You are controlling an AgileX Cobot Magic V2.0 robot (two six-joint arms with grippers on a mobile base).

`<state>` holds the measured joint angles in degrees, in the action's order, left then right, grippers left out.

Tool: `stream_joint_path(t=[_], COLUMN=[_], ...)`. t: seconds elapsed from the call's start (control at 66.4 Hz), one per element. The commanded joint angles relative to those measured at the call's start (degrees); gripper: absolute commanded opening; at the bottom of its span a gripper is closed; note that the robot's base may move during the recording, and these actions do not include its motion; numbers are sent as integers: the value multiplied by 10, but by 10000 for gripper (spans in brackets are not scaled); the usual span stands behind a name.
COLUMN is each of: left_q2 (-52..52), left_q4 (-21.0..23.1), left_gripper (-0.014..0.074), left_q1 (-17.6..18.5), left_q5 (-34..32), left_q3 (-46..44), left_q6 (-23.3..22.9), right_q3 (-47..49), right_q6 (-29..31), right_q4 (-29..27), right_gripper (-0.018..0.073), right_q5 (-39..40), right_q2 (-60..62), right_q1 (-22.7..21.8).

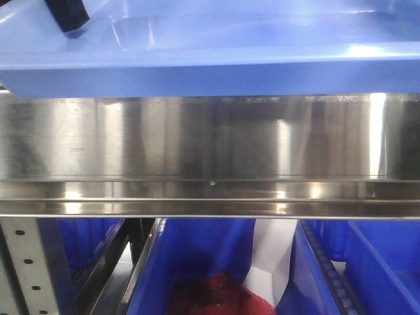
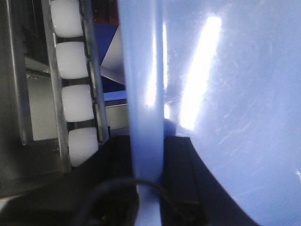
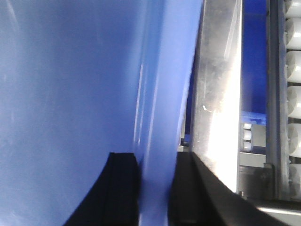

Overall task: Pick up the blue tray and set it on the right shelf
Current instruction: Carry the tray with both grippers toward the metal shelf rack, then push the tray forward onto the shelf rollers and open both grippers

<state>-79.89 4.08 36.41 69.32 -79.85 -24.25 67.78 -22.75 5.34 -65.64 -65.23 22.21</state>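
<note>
I have the blue tray [image 1: 216,62] by its flared rim from both sides. My left claw [image 2: 146,181] is clenched on it: the pale blue rim runs straight down between my two black fingers [image 2: 181,165], which press on it from either side. My right claw [image 3: 154,190] is clamped the same way on the opposite rim, one black pad on the inner wall and one on the outer.

In the front view the tray spans the whole width, lying level just above the front edge of the right shelf [image 1: 210,141], its long side parallel to the broad shiny steel rail. I cannot tell whether its underside touches the shelf or hangs just over it. One black finger [image 1: 65,16] shows over the tray's far left part.

Beside my left claw stands a track of white rollers [image 2: 73,89]; in the right wrist view the steel rail is just beside the tray's rim. Under the front edge sit deep blue bins [image 1: 380,269], one holding something dark red [image 1: 216,295].
</note>
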Motion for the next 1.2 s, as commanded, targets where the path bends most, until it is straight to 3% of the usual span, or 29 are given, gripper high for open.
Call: stream_joint_path(t=[0.0,0.587,0.723,0.964,1.189], left_q2=[18,18,18,-4,-97], left_q4=[-18,-14,-14,-14,-14], left_gripper=[-48,-48,-48,-48,-48], left_q1=[3,3,0,-44,-79], left_q5=[58,51,38,22,22], left_q3=[-14,-14,-24,-100,-203], left_q6=[12,12,12,27,68], right_q3=[16,16,21,118,222], right_q6=[16,16,42,61,70], right_q4=[37,37,30,24,33], right_gripper=[63,63,63,63,63], right_q5=[22,22,27,17,5], right_q2=[13,13,12,-33,-130], right_q1=[-4,-4,-4,-4,-9])
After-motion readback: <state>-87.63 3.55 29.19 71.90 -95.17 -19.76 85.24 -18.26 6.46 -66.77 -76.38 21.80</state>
